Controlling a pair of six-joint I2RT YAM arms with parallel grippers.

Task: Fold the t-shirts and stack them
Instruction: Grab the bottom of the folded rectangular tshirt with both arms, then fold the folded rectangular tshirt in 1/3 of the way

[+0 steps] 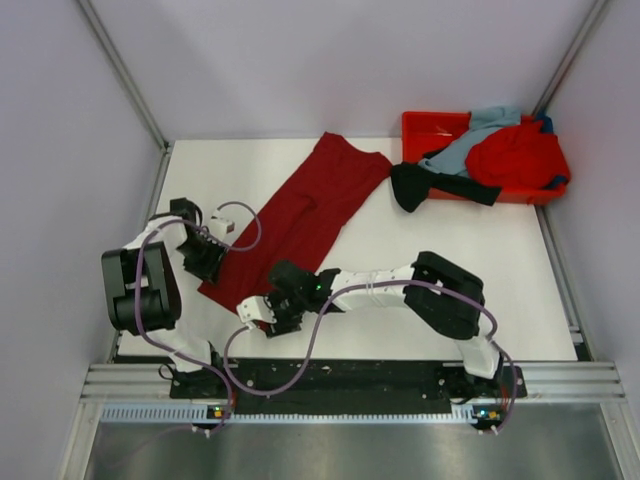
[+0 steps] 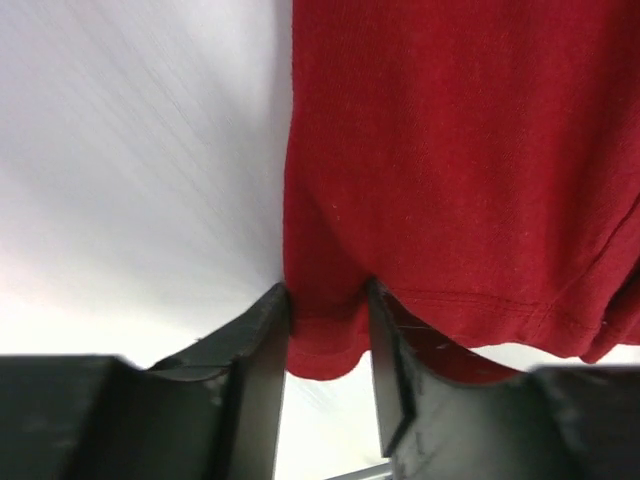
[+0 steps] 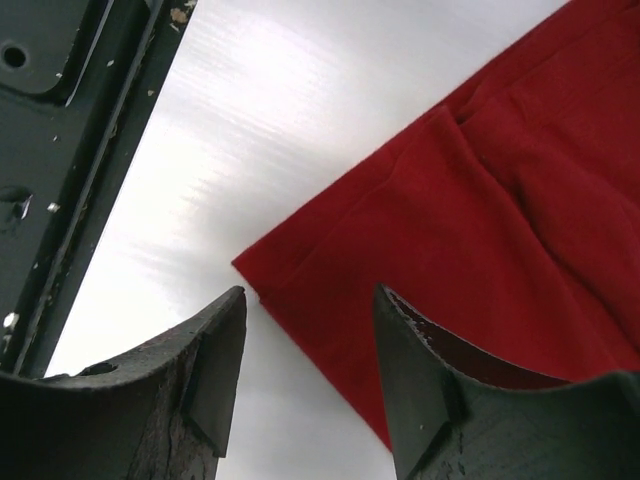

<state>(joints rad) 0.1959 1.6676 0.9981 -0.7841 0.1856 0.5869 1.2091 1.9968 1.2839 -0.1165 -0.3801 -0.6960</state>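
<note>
The top view looks steeply down from above and behind the 2 arm bases (image 1: 195, 375) and takes in the whole table (image 1: 450, 250). Each wrist view looks past its own fingers (image 2: 255, 370) (image 3: 200, 380), very near the table surface. All 3 share the dark crimson t-shirt (image 1: 310, 210).

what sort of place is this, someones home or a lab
Most likely a robotics lab test cell: two robot arms bolted to a metal rail, on a white table boxed in by plain walls.
</note>
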